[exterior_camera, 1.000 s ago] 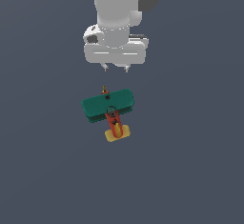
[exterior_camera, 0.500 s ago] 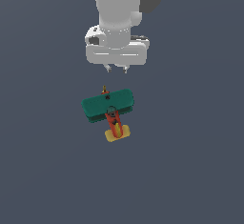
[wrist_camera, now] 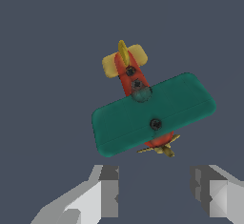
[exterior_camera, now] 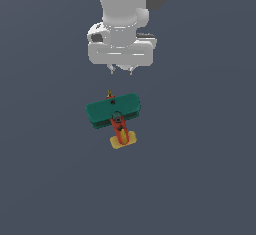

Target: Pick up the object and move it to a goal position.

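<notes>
The object is a small toy biplane (exterior_camera: pixel 113 110) with teal-green wings, a red-orange fuselage and a yellow tail, resting on the dark grey floor. In the wrist view the biplane (wrist_camera: pixel 152 114) is seen from above, its propeller end nearest the fingers. My gripper (exterior_camera: pixel 121 71) hangs above and just behind the plane's nose, clear of it. Both fingers (wrist_camera: pixel 108 192) show in the wrist view, spread wide apart with nothing between them, so the gripper (wrist_camera: pixel 155 189) is open.
A plain dark grey surface (exterior_camera: pixel 200 169) stretches all around the plane. The white arm body (exterior_camera: pixel 125 14) fills the upper middle of the exterior view.
The gripper has stayed in nearly the same place. The plane has not moved.
</notes>
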Robot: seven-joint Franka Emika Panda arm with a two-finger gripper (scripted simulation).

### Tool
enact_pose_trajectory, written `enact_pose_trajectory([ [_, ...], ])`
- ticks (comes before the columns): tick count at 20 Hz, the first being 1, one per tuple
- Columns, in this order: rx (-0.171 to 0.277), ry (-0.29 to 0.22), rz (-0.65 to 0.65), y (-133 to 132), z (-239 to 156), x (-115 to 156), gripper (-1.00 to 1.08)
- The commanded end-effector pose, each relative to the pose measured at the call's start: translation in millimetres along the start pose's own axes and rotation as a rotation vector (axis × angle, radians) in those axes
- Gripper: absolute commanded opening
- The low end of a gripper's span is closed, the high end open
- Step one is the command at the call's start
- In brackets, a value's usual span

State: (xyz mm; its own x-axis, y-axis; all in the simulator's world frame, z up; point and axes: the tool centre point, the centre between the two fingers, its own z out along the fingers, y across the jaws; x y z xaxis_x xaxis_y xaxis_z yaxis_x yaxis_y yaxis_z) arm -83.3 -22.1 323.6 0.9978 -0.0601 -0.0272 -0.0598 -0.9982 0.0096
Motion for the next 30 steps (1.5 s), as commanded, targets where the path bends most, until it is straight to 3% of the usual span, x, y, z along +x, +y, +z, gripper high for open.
enact_pose_trajectory([
  [1,0.004,0.005,0.001,1,-3,0,0.28],
  [12,0.044,0.053,0.006,9,-31,2,0.28],
  [30,0.169,0.167,0.011,31,-94,2,0.28],
])
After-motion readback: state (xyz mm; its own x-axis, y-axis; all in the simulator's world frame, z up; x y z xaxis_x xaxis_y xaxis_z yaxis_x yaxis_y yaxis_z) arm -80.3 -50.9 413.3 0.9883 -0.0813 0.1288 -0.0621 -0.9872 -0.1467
